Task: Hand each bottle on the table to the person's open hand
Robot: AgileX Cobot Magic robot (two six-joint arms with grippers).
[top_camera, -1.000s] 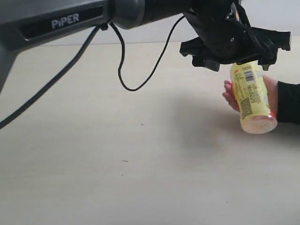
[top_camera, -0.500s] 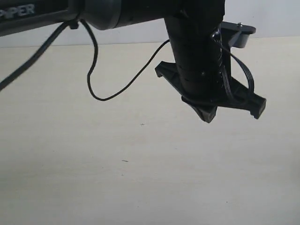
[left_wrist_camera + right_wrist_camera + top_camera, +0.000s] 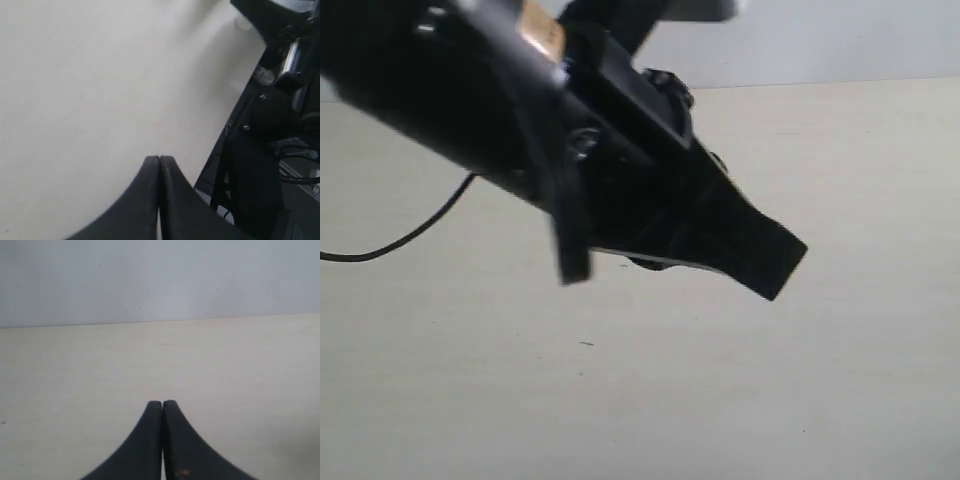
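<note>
The arm [image 3: 520,130] is black and blocky, with a small orange patch [image 3: 542,28] and a thin black cable [image 3: 350,258]. The fingers [image 3: 145,440] are smooth, black and tapered.

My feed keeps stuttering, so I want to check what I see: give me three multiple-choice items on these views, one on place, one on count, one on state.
1. Where does the blurred black robot arm sit in the exterior view?
A. along the bottom edge
B. across the upper left and middle
C. only in the far right corner

2. How many plastic bottles show on the pale cream tabletop in any view?
A. none
B. two
C. four

3. How does the black left gripper stand?
A. wide open
B. shut on a bottle
C. shut, empty

Answers: 1 B, its dark bulk fills that part; 2 A, no bottle appears in any view; 3 C, its fingertips meet with nothing between.
</note>
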